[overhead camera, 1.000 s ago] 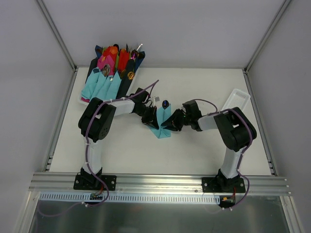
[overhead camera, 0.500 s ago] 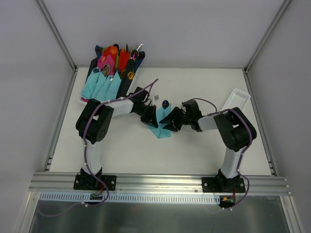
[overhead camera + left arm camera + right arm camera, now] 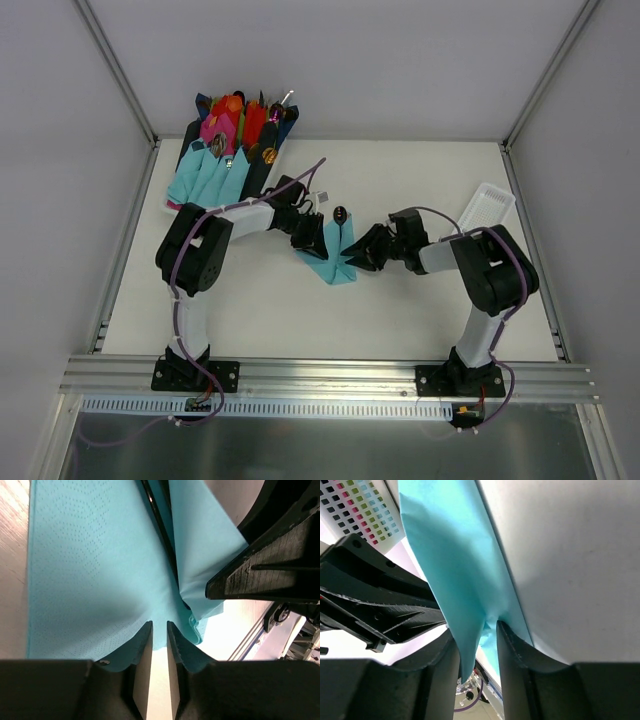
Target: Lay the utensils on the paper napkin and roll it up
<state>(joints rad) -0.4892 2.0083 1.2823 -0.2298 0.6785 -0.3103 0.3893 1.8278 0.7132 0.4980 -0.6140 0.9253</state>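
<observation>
Left gripper [image 3: 159, 625]: nearly closed, tips slightly apart above the paper napkin [image 3: 90, 570].
Right gripper [image 3: 472, 630]: closing on a raised napkin flap.
Napkin place: mid-counter, partly folded around the utensils [image 3: 162, 530].
Progress: utensils look placed and folding begun; rolling remains.
Room: open counter toward the near edge; tray of finished rolls [image 3: 215, 165] in the far-left corner; white basket [image 3: 488, 205] at the right edge.

The paper napkin [image 3: 90, 570] is thin, matt paper embossed with fine dots; the fingers [image 3: 141, 680] look like matt plastic.
</observation>
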